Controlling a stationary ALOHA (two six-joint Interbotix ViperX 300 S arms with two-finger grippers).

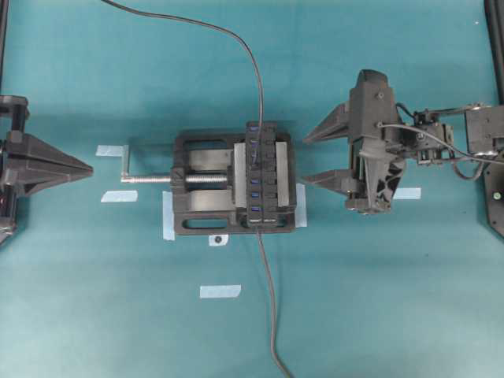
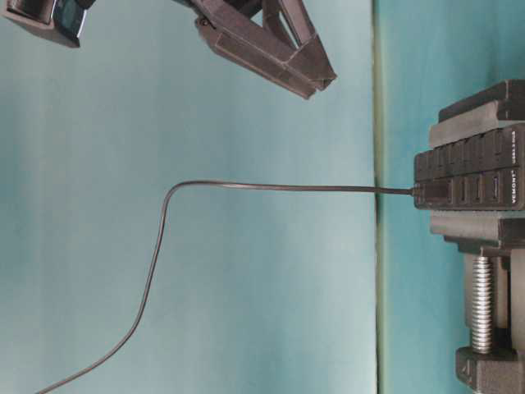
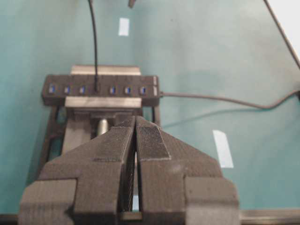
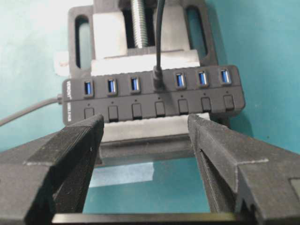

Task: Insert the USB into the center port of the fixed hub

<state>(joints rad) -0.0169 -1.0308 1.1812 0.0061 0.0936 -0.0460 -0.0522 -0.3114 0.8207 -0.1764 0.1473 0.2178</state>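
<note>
At desk's left edge: left gripper (image 1: 88, 169) level, fingers pressed together, holding nothing, well apart from vise (image 1: 205, 183). Mid-desk: fixed hub (image 1: 262, 175) clamped in vise; USB (image 4: 158, 78) seated in center port (image 4: 158, 83), cable running toward far edge. Right of vise: right gripper (image 1: 305, 161) tilted, jaws spread wide, empty, near hub; tape strips (image 1: 220, 291) scattered around.

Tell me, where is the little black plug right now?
The USB sits plugged into the hub, fourth slot along, three blue ports either side.

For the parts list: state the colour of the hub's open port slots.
Blue, on the black hub; clearest in the right wrist view.
</note>
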